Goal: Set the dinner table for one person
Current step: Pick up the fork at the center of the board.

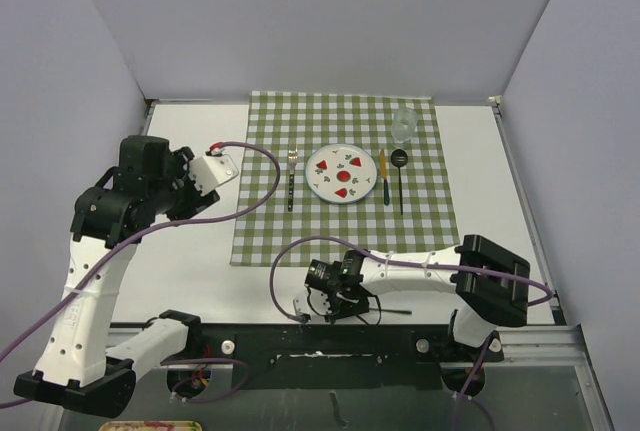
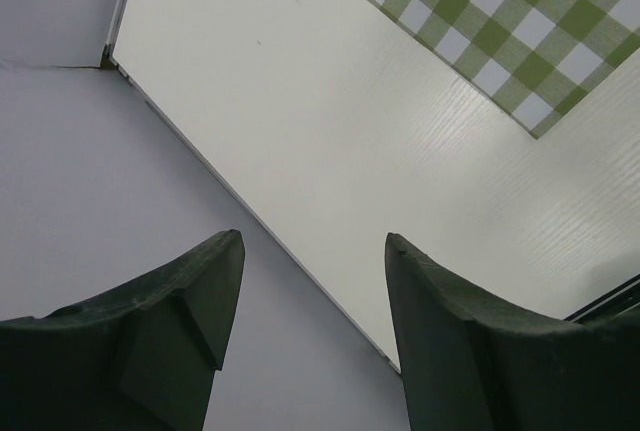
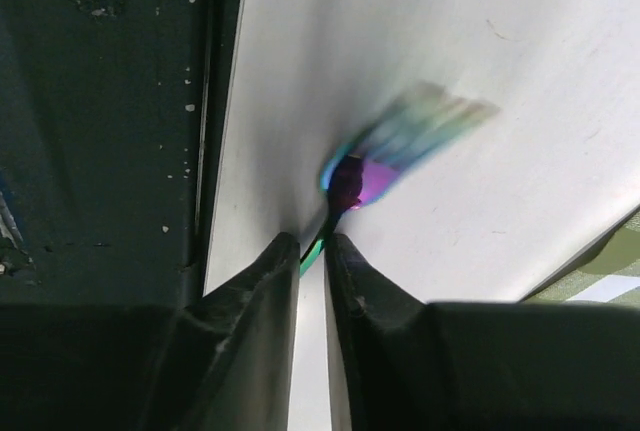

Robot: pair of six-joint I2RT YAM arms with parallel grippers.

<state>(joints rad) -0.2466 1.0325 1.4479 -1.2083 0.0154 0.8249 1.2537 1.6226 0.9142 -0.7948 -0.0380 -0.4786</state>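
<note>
Right fingers (image 3: 316, 243): nearly together on my right wrist feed, clamped on the thin green stem of a rainbow utensil (image 3: 350, 179), so that one was a grip, not just a touch.
Rainbow utensil: the head stuck out past the fingertips and was smeared with blur. It looked like fork tines to me, but I couldn't swear to it. It sat low over the white top, and I couldn't tell if it was resting there or just clear.
Left fingers (image 2: 313, 241): wide apart with nothing between them, hanging over the bare left side with only white surface and a cloth corner in front.
Bench (image 1: 190, 251): the big white top under everything. The right arm was working right at its near edge, close to the dark rail.
Checked cloth (image 1: 270, 241): laid in the middle toward the far side, well apart from the right fingers.
On the cloth: strawberry plate (image 1: 341, 173) in the centre, fork (image 1: 292, 181) to its left, yellow-bladed knife (image 1: 382, 177) just to its right, then a dark spoon (image 1: 399, 176), with a glass (image 1: 403, 124) beyond those two.
Step in hand: my read was picking up the last piece of cutlery, since the setting looked mostly done.
Next move: I figured a straight lift off the edge, a carry over to the cloth, then laying it parallel to the other cutlery without nudging anything. The thin stem could swivel in the grip, so go slow.
</note>
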